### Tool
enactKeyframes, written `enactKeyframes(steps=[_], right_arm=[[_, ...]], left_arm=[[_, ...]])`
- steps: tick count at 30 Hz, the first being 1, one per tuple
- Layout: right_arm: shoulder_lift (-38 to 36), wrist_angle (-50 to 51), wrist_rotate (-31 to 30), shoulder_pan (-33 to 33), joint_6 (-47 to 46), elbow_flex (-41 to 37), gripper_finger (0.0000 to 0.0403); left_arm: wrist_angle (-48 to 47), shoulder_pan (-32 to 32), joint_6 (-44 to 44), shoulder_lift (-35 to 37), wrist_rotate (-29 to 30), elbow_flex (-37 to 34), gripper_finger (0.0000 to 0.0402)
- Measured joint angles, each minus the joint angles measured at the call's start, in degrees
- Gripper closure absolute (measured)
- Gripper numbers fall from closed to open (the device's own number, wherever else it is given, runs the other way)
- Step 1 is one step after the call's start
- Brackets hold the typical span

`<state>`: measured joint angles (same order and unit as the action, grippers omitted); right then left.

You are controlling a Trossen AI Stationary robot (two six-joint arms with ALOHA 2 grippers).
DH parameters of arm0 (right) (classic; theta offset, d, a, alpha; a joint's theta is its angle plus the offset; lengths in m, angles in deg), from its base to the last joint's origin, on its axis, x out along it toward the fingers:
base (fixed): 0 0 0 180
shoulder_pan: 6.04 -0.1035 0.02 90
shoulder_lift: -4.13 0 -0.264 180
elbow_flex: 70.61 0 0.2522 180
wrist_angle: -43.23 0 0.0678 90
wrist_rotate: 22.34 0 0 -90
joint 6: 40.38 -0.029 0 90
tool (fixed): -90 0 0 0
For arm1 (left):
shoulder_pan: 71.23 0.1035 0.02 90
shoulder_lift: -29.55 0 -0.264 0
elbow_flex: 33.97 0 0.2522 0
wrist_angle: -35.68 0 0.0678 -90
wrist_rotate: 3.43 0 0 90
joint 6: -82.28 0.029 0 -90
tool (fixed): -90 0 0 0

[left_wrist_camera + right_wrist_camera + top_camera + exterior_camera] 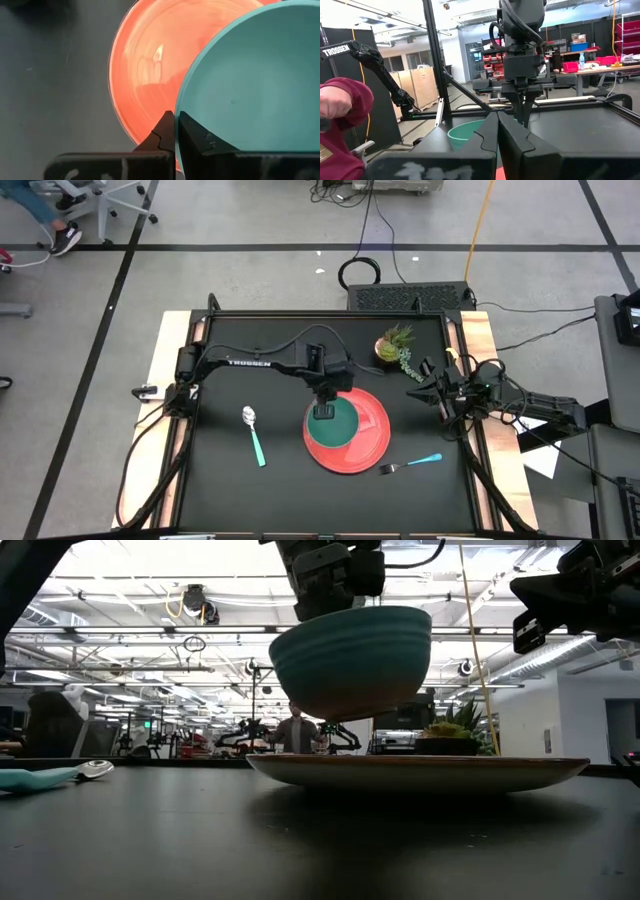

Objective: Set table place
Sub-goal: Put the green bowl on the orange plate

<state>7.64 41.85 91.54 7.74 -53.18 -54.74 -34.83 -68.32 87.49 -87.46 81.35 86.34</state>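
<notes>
My left gripper (324,398) is shut on the teal bowl (331,423) and holds it over the round red plate (365,442), which lies flat at the middle of the black table (220,480). In the low view the bowl (350,660) hangs clear above the plate (420,772). The teal-handled spoon (254,436) lies left of the plate. The teal-handled fork (411,464) lies at the plate's near right. My right gripper (428,380) is shut and empty, raised near the table's right edge. My left gripper holds the bowl by its rim (177,107) on the bowl's far side, one finger (200,140) inside the bowl and one finger (162,134) outside. The fingers come from above, pointing down. The bowl hangs below them, lifted clear of the plate and slightly tilted.
A small potted green plant (396,346) stands at the far right of the table, just beyond the plate. Light wooden strips (160,380) run along the left and right sides. A person's hand and red sleeve (340,105) show at the left edge of the right wrist view.
</notes>
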Motion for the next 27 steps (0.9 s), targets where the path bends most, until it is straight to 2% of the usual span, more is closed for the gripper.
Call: enactKeyframes(steps=[6,27], right_arm=[[0.0,0.0,0.0,0.0,0.0,0.0,0.0403],[0.0,0.0,0.0,0.0,-0.2,0.0,0.0403]], left_arm=[[1.8,0.0,-0.4,-0.1,1.0,-3.9,0.0398],[3.4,0.6,0.7,-1.2,0.9,-5.7,0.0397]])
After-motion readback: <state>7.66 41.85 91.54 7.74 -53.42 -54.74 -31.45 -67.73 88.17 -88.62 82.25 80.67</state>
